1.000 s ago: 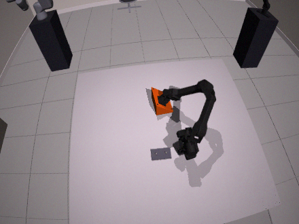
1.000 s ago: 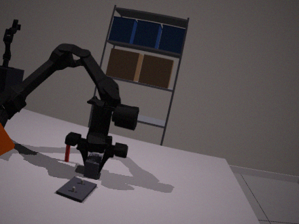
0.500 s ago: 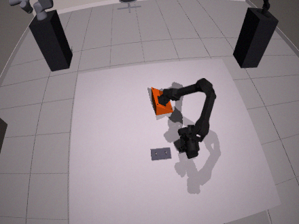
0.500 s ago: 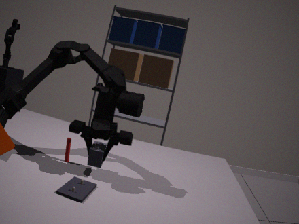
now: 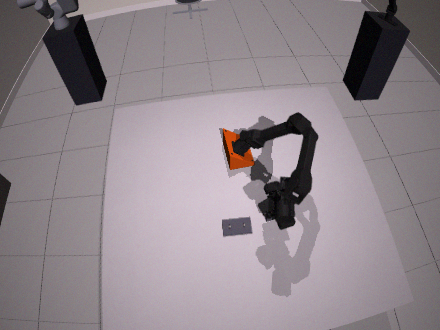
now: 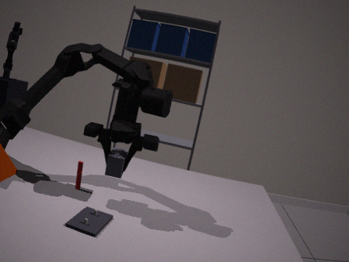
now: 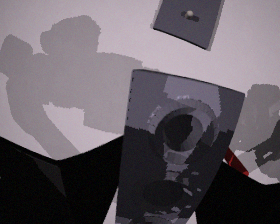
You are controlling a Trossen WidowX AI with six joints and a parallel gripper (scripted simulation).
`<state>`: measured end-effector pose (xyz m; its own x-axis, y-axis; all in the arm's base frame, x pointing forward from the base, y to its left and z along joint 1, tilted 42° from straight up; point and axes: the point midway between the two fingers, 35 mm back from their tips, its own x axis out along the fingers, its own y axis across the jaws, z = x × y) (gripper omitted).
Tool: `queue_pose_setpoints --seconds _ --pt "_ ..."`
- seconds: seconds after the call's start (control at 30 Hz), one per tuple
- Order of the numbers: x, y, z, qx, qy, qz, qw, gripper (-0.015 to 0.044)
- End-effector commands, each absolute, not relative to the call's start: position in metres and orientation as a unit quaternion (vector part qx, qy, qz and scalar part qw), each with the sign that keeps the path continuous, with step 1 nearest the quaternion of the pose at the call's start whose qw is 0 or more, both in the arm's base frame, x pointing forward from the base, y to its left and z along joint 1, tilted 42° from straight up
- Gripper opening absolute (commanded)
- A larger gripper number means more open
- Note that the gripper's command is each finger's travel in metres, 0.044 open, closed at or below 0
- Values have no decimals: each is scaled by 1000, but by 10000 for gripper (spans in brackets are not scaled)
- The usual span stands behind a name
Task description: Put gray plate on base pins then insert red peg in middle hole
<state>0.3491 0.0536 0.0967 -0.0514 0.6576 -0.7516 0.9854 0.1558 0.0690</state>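
Note:
The gray plate (image 6: 115, 166) (image 7: 137, 110) is between the fingers of my gripper (image 6: 117, 161) (image 7: 160, 145), which is shut on it. It hangs above the table, behind and to the right of the base in the exterior view. Two of its holes show in the wrist view; its near end is cut off. The base (image 5: 237, 232) (image 6: 95, 225) (image 7: 200, 32) lies flat on the table with two small pale pins pointing up, both bare. The red peg (image 6: 79, 175) (image 7: 236, 162) stands upright on the table, left of the plate in the exterior view. I cannot make it out in the top view.
An orange angled block (image 5: 242, 164) (image 6: 5, 168) stands on the white table (image 5: 160, 203) near the arm's rear part, beyond the base in the top view. The arm's shadows fall across the table. A shelf with blue and brown boxes stands in the background of the exterior view.

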Motion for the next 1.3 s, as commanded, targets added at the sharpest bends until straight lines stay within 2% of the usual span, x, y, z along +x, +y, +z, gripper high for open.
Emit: queue_pose_setpoints --seconds 0.0,0.43,1.27 --pt "348 46 107 600 683 -245 337 0" --pt "344 26 134 600 683 -244 336 0" --pt "356 -5 62 613 672 -273 313 0"
